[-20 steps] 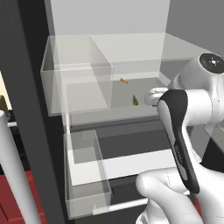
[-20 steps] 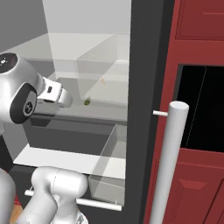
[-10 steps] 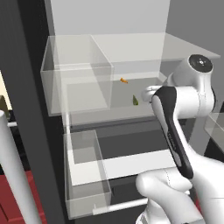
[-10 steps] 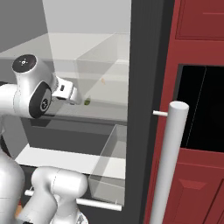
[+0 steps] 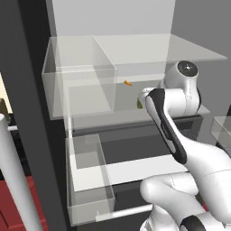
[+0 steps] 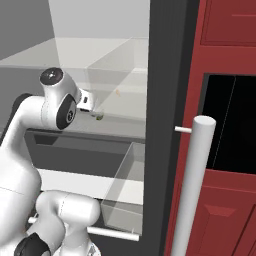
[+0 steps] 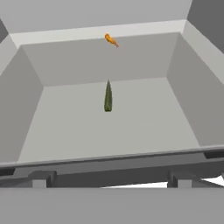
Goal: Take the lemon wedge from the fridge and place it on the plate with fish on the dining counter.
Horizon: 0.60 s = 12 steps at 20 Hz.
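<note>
The fridge [image 5: 31, 90] stands open with my arm reaching into it. On its middle shelf lies the lemon wedge, a thin olive-green sliver [image 5: 139, 103] [image 6: 99, 116] [image 7: 108, 96]. My gripper [image 7: 109, 179] points straight at the wedge from a short way in front, just outside the shelf's front edge. Its fingertips [image 7: 41, 177] stand wide apart, open, with nothing between them. In the right base view the hand [image 6: 86, 100] sits just left of the wedge. The plate with fish and the dining counter are out of view.
A small orange thing [image 5: 128, 83] [image 7: 111, 40] lies at the shelf's back wall, behind the wedge. A clear bin [image 5: 79, 85] hangs on the open fridge door. A second clear bin hangs below. A pale bar handle [image 6: 192, 185] and red cabinets [image 6: 225, 125] stand on the right.
The arm has swung in toward the fridge shelf, bringing the hand closer to the green wedge. The jaws stayed open. Nothing on the shelf moved.
</note>
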Motion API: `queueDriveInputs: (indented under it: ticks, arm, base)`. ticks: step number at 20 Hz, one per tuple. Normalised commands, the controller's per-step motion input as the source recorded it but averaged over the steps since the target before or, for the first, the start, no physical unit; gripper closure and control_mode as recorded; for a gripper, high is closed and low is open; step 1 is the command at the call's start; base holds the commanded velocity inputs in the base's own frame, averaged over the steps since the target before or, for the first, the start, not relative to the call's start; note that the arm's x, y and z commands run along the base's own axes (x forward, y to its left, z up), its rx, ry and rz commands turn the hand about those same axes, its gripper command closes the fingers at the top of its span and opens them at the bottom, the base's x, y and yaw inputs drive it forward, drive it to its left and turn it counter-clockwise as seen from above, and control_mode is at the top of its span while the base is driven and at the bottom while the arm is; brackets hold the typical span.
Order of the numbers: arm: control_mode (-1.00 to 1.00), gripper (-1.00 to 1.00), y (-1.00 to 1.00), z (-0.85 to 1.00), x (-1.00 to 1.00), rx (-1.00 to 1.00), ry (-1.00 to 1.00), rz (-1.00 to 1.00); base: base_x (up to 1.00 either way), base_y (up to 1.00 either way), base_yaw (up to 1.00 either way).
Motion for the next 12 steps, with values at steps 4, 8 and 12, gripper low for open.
queueDriveInputs:
  ticks: [4,8,12]
  arm:
    - [-1.00,-1.00,0.05,-0.19,0.64,0.00,0.00,0.00]
    - [-1.00,-1.00,0.00,-0.14,0.63,0.00,0.00,0.00]
    - [-1.00,-1.00,0.00,-0.08,0.67,0.00,0.01,0.00]
  base:
    - [0.00,0.00,0.00]
    - [0.00,0.00,0.00]
    - [0.00,0.00,0.00]
